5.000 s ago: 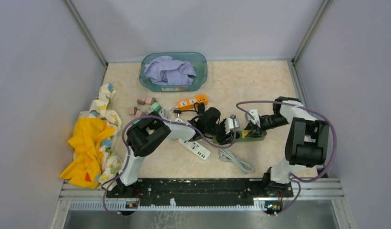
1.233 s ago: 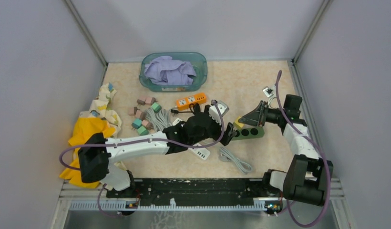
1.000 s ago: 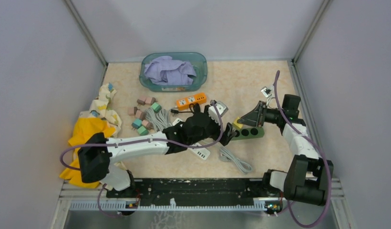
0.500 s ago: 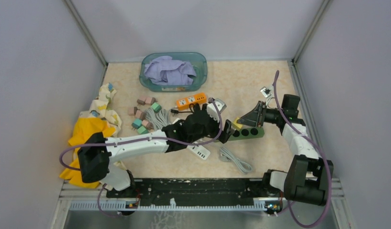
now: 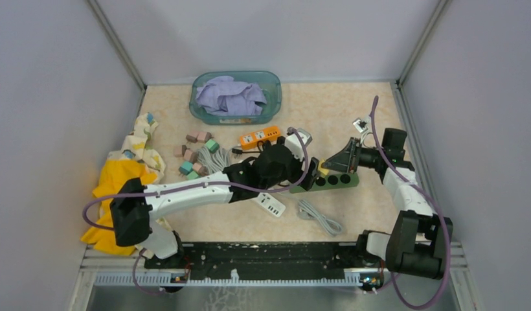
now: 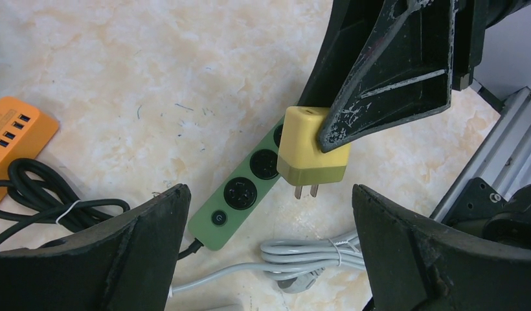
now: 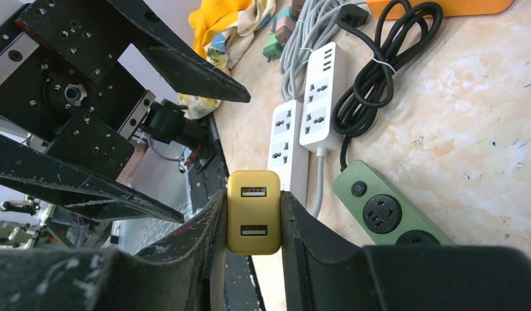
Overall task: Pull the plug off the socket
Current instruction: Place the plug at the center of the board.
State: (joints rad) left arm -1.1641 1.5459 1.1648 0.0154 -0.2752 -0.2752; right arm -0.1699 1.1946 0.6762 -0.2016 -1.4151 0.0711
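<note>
The yellow plug [image 7: 253,212], a two-port charger block, is pinched between the fingers of my right gripper [image 7: 253,201], which is shut on it. In the left wrist view the plug [image 6: 309,152] hangs above the green socket strip [image 6: 240,197] with its two prongs bare and free of the sockets. My left gripper [image 6: 268,194] is open, its fingers wide apart on either side of the strip's switch end, touching nothing. From above, the plug [image 5: 323,168] sits at the tip of the right gripper [image 5: 327,163], just over the strip [image 5: 334,180], with the left gripper [image 5: 303,176] close beside it.
A coiled grey cable [image 5: 320,218] lies in front of the strip. White power strips [image 5: 268,205] and a black cable lie under the left arm. Further back are an orange strip [image 5: 261,137], small blocks [image 5: 195,159] and a teal basin [image 5: 276,87]; a yellow cloth [image 5: 124,194] lies at left.
Over the last second the left wrist has drifted slightly back and up near the strip's left end, still open. The right gripper holds the plug in the same place.
</note>
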